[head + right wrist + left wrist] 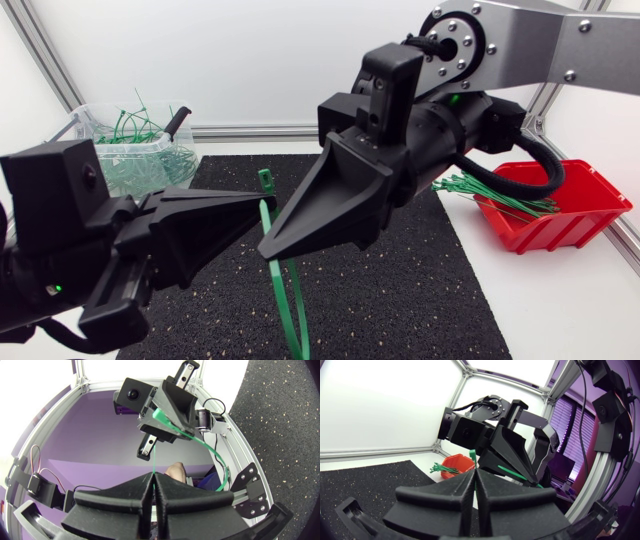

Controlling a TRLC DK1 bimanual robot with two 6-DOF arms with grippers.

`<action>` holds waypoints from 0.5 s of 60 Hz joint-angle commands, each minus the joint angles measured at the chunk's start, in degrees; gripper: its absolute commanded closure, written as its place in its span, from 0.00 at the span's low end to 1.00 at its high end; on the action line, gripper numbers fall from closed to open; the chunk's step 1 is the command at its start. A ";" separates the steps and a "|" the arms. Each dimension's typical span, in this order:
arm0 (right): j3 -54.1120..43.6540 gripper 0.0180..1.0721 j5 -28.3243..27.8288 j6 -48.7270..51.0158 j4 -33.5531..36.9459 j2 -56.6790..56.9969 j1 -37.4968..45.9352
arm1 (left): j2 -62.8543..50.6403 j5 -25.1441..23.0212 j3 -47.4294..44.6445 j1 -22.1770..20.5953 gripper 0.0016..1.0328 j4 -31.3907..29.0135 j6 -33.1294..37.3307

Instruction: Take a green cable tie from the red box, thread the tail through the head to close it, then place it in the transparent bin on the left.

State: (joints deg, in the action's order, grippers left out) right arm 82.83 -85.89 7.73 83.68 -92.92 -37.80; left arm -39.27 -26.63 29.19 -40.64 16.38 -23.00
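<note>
Red box (575, 225) behind right claw (270, 250) gripping green cable tie (265, 182).

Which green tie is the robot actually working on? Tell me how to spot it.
Look over the black mat, where the left gripper and right gripper meet. The cable tie is pinched by both, its strap hanging down. Every other tie lies piled in the red box or the bin; this one is alone, in mid-air.

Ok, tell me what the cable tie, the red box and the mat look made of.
The cable tie: flexible green plastic, likely nylon; it bends in a smooth loop. The red box: rigid moulded plastic, slightly glossy. The mat: black foam or rubber, matte, pale-speckled.
</note>
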 commanded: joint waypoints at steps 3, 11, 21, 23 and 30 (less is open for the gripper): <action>0.84 0.95 -1.04 0.54 0.96 -0.85 0.80 | 1.82 0.35 -1.42 -0.40 0.97 0.23 1.56; 0.84 0.95 -1.39 0.62 0.96 -0.94 0.89 | 2.44 0.53 -1.86 -0.67 0.97 -0.12 2.53; 1.20 0.95 -1.48 0.62 0.96 -1.29 0.80 | 2.53 0.79 -2.38 -1.02 0.97 -0.30 2.79; 1.28 0.95 -1.48 0.62 0.96 -1.29 0.71 | 2.53 0.79 -2.47 -1.11 0.97 -0.30 2.88; 1.37 0.95 -1.56 0.62 0.96 -1.56 0.62 | 2.26 0.88 -2.65 -1.63 0.97 -0.39 3.14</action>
State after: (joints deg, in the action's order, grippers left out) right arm 82.85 -86.39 7.73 83.81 -93.10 -37.28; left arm -37.39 -26.04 27.88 -41.71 16.10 -20.91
